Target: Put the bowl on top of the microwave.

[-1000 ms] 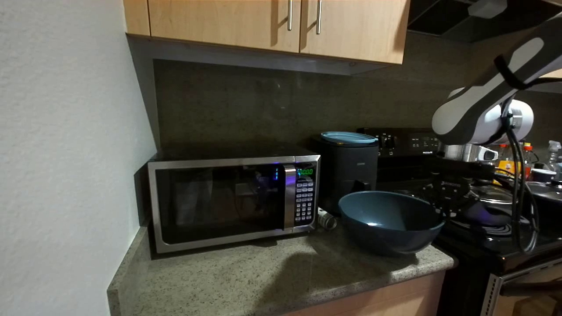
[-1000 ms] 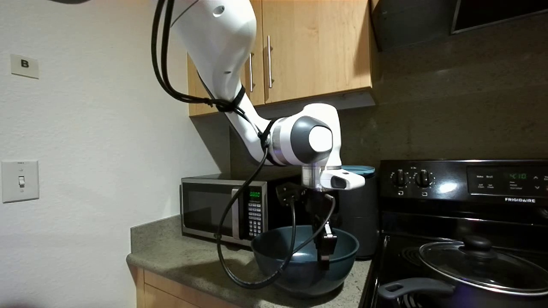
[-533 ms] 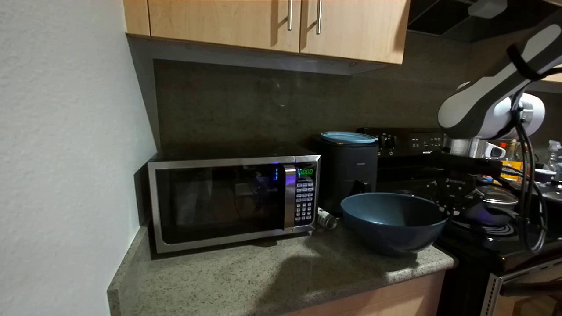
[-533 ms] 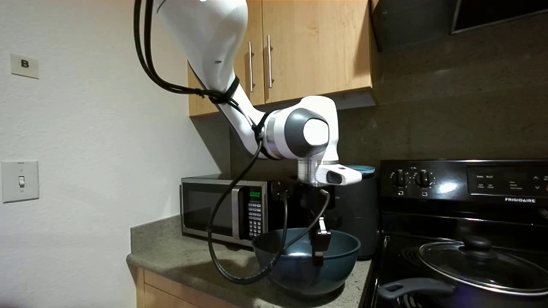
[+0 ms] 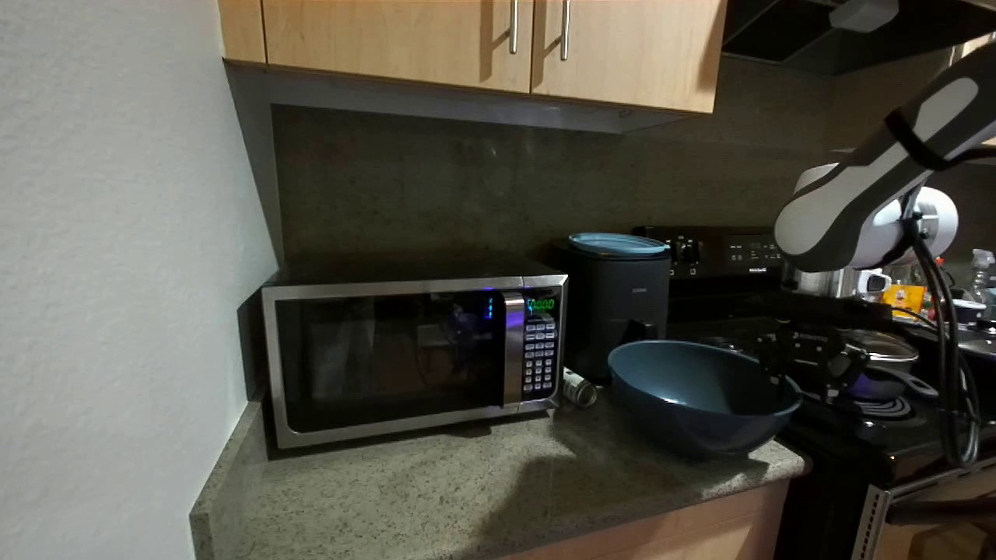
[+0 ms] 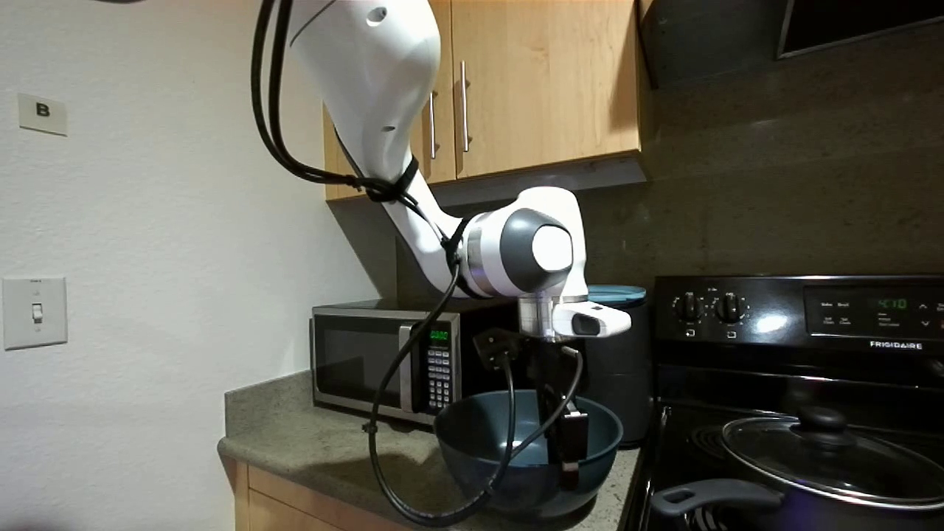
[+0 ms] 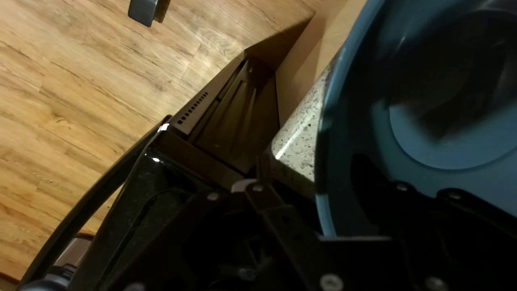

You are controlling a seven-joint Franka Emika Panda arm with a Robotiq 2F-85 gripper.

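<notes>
Wrist view: the bowl (image 7: pixel 422 151) is cropped at top and right, and part of its rim passes behind the gripper (image 7: pixel 313 167); we cannot tell whether the two touch. Both exterior views crop the robot arm (image 6: pixel 383 103). In an exterior view, we lose the gripper's outline against the black stove (image 5: pixel 879 455) and cannot read the small key labels on the microwave (image 5: pixel 408 358). In an exterior view, the glass-lidded pan (image 6: pixel 826 468) is cropped at lower right.

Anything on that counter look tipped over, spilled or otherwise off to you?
One thing: in an exterior view, a small container lies on its side on the counter, seen between the microwave and the bowl. It looks odd because such containers usually stand upright. I see no spill or damage.
</notes>
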